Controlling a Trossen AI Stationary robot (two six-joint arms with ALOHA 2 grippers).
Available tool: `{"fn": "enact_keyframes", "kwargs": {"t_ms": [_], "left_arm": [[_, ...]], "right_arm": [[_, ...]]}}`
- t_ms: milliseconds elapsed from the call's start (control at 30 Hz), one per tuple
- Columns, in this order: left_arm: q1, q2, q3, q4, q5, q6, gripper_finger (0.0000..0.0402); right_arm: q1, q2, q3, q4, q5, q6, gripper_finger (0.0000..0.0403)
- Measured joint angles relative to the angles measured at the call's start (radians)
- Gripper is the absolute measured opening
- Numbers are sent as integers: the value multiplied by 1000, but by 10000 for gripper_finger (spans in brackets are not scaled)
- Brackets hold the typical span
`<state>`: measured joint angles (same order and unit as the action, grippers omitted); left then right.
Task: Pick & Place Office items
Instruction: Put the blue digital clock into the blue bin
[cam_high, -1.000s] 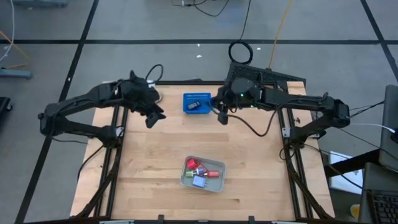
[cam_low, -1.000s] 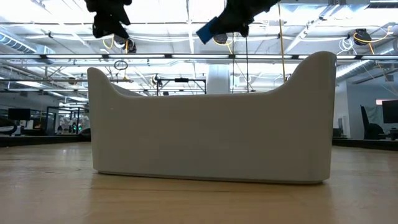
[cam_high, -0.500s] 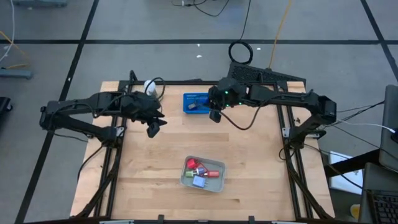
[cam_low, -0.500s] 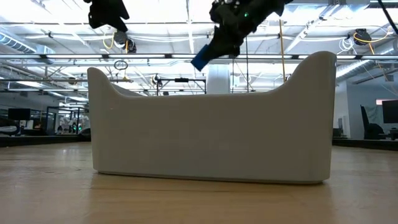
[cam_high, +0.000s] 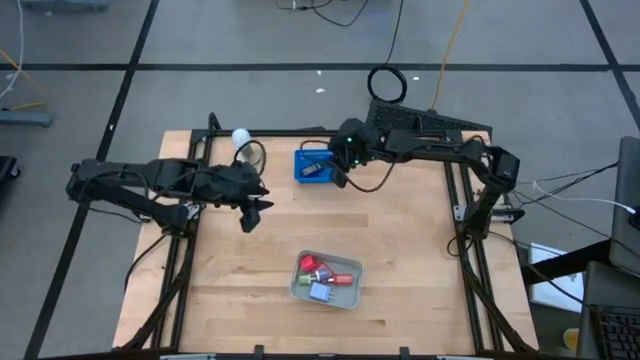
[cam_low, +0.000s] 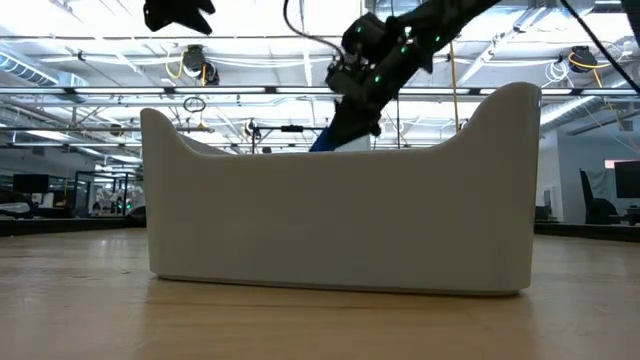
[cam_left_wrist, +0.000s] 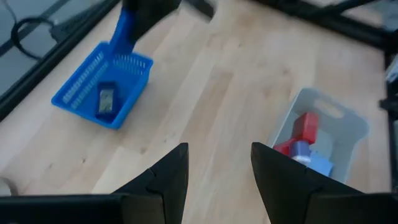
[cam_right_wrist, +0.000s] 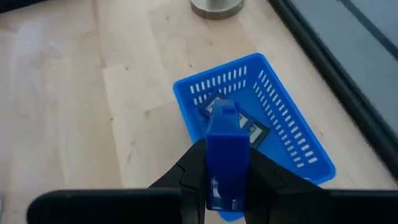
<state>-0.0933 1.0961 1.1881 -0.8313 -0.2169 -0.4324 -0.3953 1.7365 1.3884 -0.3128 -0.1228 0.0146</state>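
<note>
the left tool (cam_high: 252, 213) hovers over the worktop (cam_high: 400, 270) left of centre, its fingers (cam_left_wrist: 168, 174) narrowly apart and holding nothing. near the middle front, a grey tray (cam_high: 345, 297) holds red, blue and green office items (cam_high: 318, 274). the right tool (cam_high: 338, 177) grips a blue piece (cam_right_wrist: 227, 158) above the blue basket (cam_high: 303, 158) at the far edge.

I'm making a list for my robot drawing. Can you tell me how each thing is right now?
Right hand: shut on a blue piece, above the blue basket.
Left hand: open, empty, over bare table.
Blue basket: upright, one dark piece inside.
Grey tray: holds red, blue and other pieces.
</note>
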Motion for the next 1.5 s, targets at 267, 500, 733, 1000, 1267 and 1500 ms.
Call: {"fn": "enact_keyframes", "kwargs": {"t_ms": [267,500,733,1000,1267,1500], "left_arm": [[-28,-3,1,67,-14,4,172],[-38,-3,1,89,-21,4,172],[-38,-3,1,91,-21,4,172],[-38,-3,0,86,-21,5,172],[-37,-3,0,85,-21,7,172],[-37,-3,0,86,-21,5,172]], "right_arm": [[-24,86,25,61,-11,13,49],[-43,174,76,128,-10,3,51],[-52,248,84,123,-9,-1,51],[-55,276,84,182,-6,-3,50],[-83,302,82,189,-8,0,50],[-84,299,85,233,-9,7,57]]}}
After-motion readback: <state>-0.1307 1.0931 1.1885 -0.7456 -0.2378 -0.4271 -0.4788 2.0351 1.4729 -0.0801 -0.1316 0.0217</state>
